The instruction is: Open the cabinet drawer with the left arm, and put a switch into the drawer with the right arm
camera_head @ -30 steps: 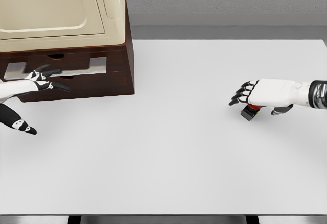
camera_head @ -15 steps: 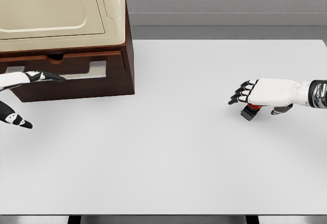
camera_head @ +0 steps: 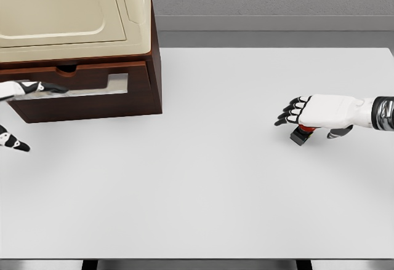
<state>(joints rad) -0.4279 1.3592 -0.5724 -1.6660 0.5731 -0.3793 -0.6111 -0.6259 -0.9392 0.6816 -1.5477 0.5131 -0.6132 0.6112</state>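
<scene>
**Left hand at the drawer, right hand over the switch**

I'm watching the right arm reaching in flat from the right edge, its wrist level above the table (camera_head: 203,190). The right hand (camera_head: 317,115) is hovering palm down with its dark fingers (camera_head: 288,114) fanned out toward the left, loosely spread and gripping nothing that I can see. Directly beneath its palm the switch (camera_head: 301,135) is sitting on the white surface, a small black block with a bit of red showing; the hand is covering its top, so I can't tell whether they are touching.

Over at the left edge, the left hand (camera_head: 17,107) is mostly cut off by the frame. 1 finger is stretching along the drawer (camera_head: 92,85) front of the brown cabinet (camera_head: 155,67), the thumb hanging lower, apart from it. The fingers are looking spread, with nothing clasped. The drawer is standing slightly out from the cabinet body.
</scene>
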